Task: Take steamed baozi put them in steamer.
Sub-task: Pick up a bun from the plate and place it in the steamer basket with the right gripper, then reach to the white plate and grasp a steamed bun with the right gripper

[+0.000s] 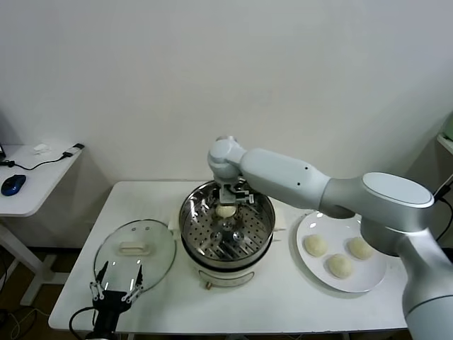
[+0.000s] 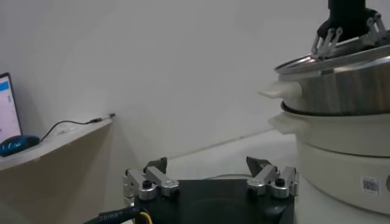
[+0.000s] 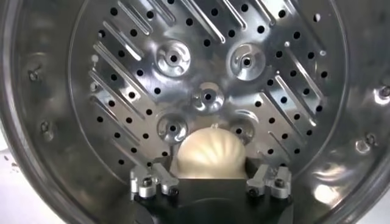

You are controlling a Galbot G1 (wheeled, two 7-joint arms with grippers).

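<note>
One pleated, cream-white baozi (image 3: 210, 153) sits between the fingers of your right gripper (image 1: 226, 207), over the perforated tray (image 3: 207, 79) inside the steamer (image 1: 263, 230). The jaws stand apart on either side of the bun rather than pinching it; whether the bun already rests on the tray cannot be told from the wrist view. Judge this the first of four deliveries, at or just past release.

Three more baozi (image 1: 339, 265) lie on the white plate (image 1: 306, 224), just right of the steamer, close together but apart. These remain to be moved, so the task reads as roughly a quarter done.

Note the materials. The buns are matte, soft-looking domes; the one in the steamer shows fine folds meeting at a top knot. The tray is polished steel, punched with rows of round holes, pressed slots and raised dimples, and it mirrors its surroundings. The pot wall is equally shiny, seated on a smooth cream base with side handles.

The round glass lid (image 1: 159, 248), with its cream handle, lies flat on the white table (image 1: 297, 308), left of the steamer. Your left gripper (image 1: 115, 289) is parked at the table's near edge beside the lid, fingers spread wide and holding nothing.
</note>
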